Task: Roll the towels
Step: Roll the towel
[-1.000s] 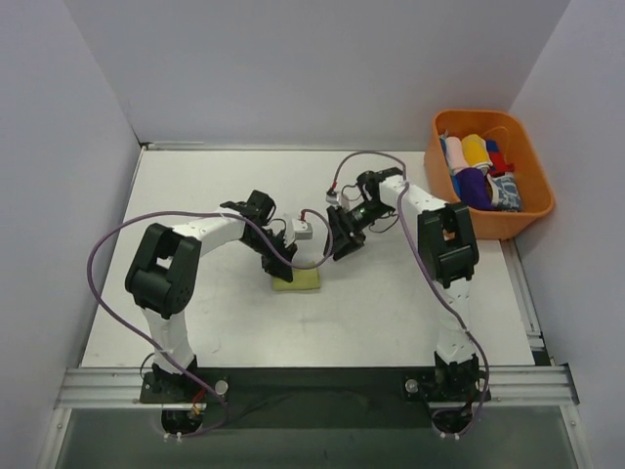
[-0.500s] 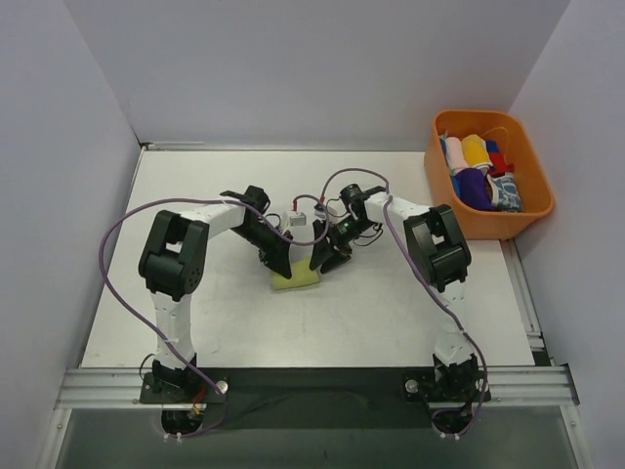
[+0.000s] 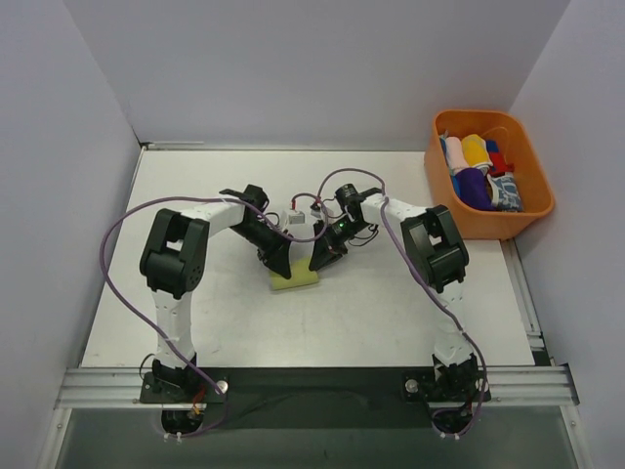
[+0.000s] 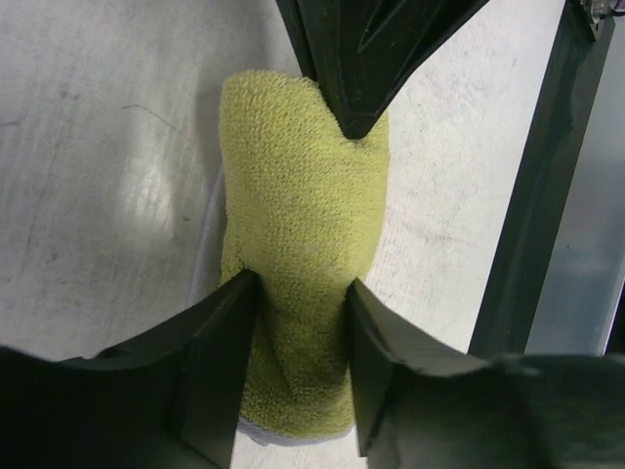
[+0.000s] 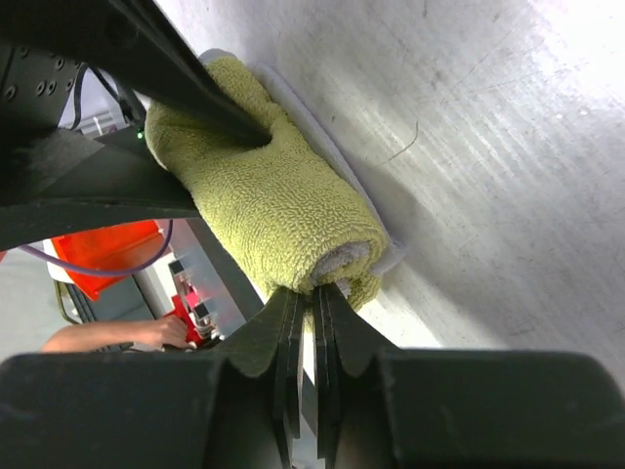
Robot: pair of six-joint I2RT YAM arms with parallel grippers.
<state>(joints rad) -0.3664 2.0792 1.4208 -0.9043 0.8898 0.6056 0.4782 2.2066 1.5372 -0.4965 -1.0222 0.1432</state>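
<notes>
Moved since a second ago: right tool (image 3: 317,262), brought in from the worktop's 1 o'clock to the towel, jaws now closed.

Item 1, yellow-green towel (image 3: 296,279): rolled, lying on the worktop (image 3: 195,195) near its centre, pale grey edge showing beneath the roll.

Item 2, left tool (image 4: 303,293): clasps the roll from its 10 o'clock side, fingers (image 4: 229,332) pressed into both flanks.

Item 3, right tool: pressed together, tips touching the roll's end at 1 o'clock; whether a fold is caught between them cannot be told.

Item 4, orange basket (image 3: 488,227): at the worktop's 2 o'clock corner, well apart from both tools, holding rolled cloths in pink, yellow, purple, red and blue-and-white pattern.
</notes>
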